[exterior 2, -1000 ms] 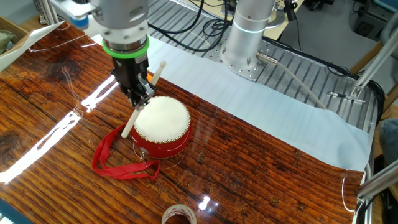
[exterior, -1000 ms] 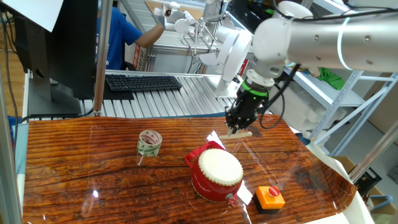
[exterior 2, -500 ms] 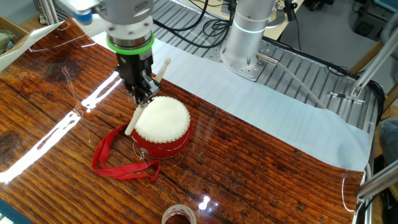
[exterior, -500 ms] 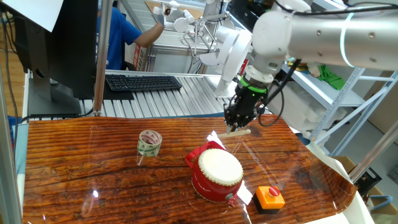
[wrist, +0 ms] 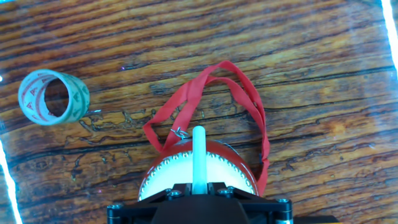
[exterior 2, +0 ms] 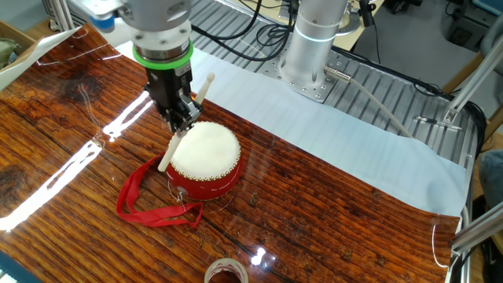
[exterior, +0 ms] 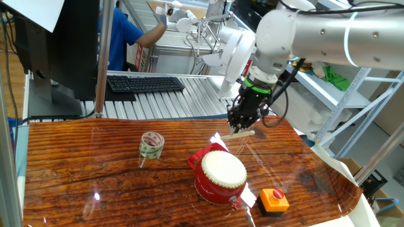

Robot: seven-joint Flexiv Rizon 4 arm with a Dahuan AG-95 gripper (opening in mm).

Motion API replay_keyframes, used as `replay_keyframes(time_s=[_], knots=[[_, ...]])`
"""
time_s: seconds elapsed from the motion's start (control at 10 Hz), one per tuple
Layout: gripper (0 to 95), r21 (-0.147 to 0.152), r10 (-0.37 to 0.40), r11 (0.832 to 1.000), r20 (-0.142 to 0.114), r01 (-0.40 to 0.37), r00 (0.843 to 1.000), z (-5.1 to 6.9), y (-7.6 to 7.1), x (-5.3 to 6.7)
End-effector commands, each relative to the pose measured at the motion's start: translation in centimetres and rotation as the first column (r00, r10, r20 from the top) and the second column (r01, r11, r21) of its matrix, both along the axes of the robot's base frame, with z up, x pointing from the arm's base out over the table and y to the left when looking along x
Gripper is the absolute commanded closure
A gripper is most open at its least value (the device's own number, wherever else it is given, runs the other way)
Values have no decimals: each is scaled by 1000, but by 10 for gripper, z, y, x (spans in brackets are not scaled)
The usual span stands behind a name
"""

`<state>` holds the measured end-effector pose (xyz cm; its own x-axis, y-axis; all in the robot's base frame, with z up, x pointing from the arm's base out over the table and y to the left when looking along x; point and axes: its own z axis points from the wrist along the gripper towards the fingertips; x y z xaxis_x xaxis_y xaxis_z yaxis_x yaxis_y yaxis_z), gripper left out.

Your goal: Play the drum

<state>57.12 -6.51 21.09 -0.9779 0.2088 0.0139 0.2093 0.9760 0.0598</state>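
The wooden table (exterior: 76,176) served as the landmark. On it stood a patterned tape roll (exterior: 151,145) toward its middle, and an orange button box (exterior: 274,200) sat near its front edge. Behind the table lay a black keyboard (exterior: 145,83) — beyond it, a person in blue (exterior: 123,38).

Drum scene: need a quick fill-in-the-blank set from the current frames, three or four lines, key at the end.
1. The tool is shut on a pale ____.
2. The drum has a ____ body under its cream-white skin.
3. A red ____ trails from the drum onto the wooden table.
4. The orange button box sits on the table ____ the drum, not on it.

Missing words: drumstick; red; ribbon; beside
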Motion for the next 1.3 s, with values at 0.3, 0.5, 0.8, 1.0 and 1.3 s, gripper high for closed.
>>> replay_keyframes(time_s=[0.3,0.5,0.8,1.0,1.3], knots=[[950,-4,-3,1000,36,3,999,-5,7,-9],[950,-13,5,1000,54,-4,999,-4,7,-14],[950,-29,-17,999,81,19,997,-2,8,-15],[950,-38,-20,999,142,26,990,-2,8,-15],[950,-39,-36,998,120,41,992,-3,9,-14]])
